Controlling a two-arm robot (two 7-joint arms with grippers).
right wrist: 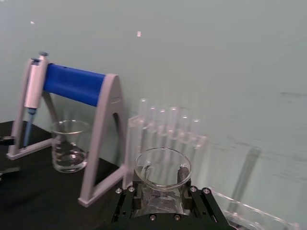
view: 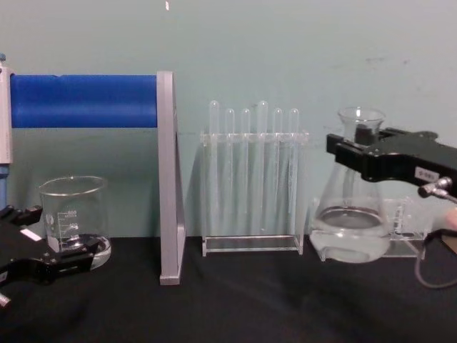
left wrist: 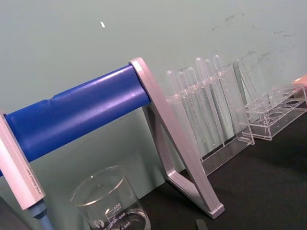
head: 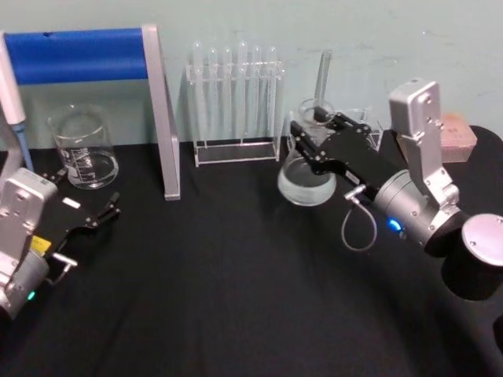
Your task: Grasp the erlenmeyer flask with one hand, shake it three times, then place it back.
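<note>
The erlenmeyer flask (head: 305,182) is clear glass with a little clear liquid in its wide base, standing upright right of the test tube rack. My right gripper (head: 316,130) is shut on its neck just under the flared rim; the chest view shows the black fingers (view: 371,151) clamped around the flask (view: 351,229). In the right wrist view the rim of the flask (right wrist: 162,168) sits between the jaws of the right gripper (right wrist: 162,194). I cannot tell whether the base touches the table. My left gripper (head: 86,190) rests open at the near left, close to the beaker.
A glass beaker (head: 82,149) stands at the back left under a blue-barred pipette stand (head: 86,55) with a pipette (head: 12,94) hanging on it. The test tube rack (head: 236,102) is at the back centre. A low acrylic rack (head: 371,129) lies behind the flask.
</note>
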